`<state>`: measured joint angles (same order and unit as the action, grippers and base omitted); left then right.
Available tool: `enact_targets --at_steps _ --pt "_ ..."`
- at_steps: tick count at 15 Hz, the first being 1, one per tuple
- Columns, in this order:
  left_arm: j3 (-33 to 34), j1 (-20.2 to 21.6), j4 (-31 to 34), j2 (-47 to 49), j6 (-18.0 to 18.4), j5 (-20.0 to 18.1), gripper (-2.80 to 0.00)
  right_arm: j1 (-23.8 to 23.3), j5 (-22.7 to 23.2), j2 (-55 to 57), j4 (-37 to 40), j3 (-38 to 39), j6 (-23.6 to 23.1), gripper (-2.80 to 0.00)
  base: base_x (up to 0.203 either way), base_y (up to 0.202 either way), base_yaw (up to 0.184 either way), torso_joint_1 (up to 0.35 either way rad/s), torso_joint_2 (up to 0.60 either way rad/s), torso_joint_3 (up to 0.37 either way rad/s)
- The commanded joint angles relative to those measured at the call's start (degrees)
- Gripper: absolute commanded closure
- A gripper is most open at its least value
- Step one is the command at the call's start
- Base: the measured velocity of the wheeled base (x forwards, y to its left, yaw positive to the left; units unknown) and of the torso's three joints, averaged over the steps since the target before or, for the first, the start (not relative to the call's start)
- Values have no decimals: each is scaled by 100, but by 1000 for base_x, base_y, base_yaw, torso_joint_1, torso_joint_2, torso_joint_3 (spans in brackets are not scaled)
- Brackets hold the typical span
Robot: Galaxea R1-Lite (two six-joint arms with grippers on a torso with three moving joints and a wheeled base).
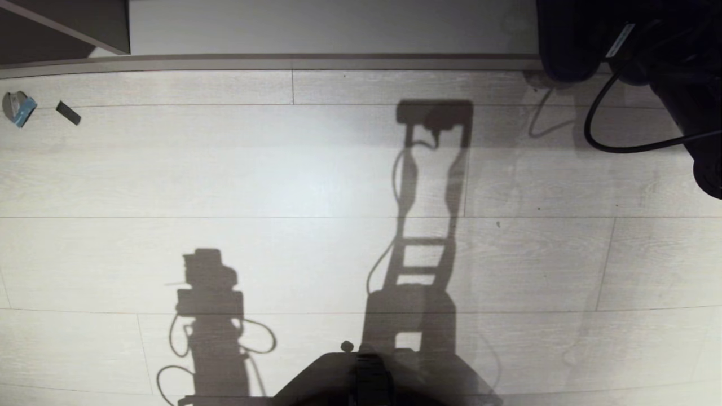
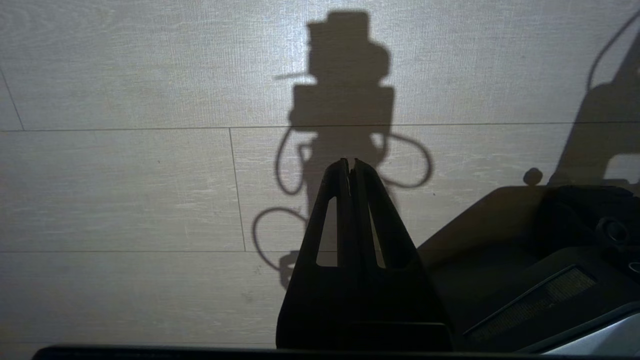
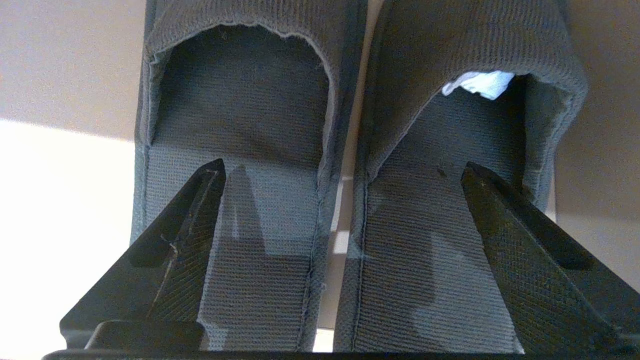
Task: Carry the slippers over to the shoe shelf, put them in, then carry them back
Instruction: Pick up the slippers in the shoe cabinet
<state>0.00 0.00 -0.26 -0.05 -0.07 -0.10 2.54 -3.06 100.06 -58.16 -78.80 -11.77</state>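
Observation:
The slippers (image 3: 240, 150) are a pair in grey-blue ribbed fabric with dark straps. They lie side by side, heels towards the camera, on a pale surface with a taupe wall behind. My right gripper (image 3: 342, 164) is open wide just above them, one finger over each insole and nothing between them. In the head view the right arm (image 1: 648, 51) reaches at the far right over the pale base board of the shoe shelf (image 1: 338, 28); the slippers cannot be made out there. My left gripper (image 2: 350, 162) hangs shut over the floor beside the base.
A taupe panel (image 1: 67, 22) of the shelf unit stands at the far left. On the wood floor at the left lie a small grey and blue object (image 1: 18, 108) and a black strip (image 1: 68, 113). The arm's black cable (image 1: 620, 148) loops over the floor. My base (image 1: 361, 378) fills the near edge.

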Motion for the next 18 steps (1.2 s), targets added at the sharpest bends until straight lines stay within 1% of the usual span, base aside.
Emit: enact_targets --at_steps 1,4,6,11,13,16,18 --pt "0 0 -1 1 -1 1 0 1 7 22 -37 -24 -1 -280 0 0 0 0 0 0" --pt "0 0 -1 4 7 1 0 1 7 169 -110 -287 24 -280 0 0 0 0 0 0" --pt "0 0 -1 5 7 1 0 1 -36 328 -427 -542 226 -280 0 0 0 0 0 0" --pt "0 0 -1 -4 7 1 0 1 -56 563 -436 -1006 227 -280 0 0 0 0 0 0" --pt "0 -5 -1 3 -1 1 0 5 -63 653 -433 -1043 227 -280 0 0 0 0 0 0" --pt "0 0 -1 -4 -1 1 0 1 -221 724 -410 -1050 227 -280 0 0 0 0 0 0" --pt "0 0 -1 0 -1 1 0 1 -218 850 -418 -1135 234 -280 0 0 0 0 0 0"
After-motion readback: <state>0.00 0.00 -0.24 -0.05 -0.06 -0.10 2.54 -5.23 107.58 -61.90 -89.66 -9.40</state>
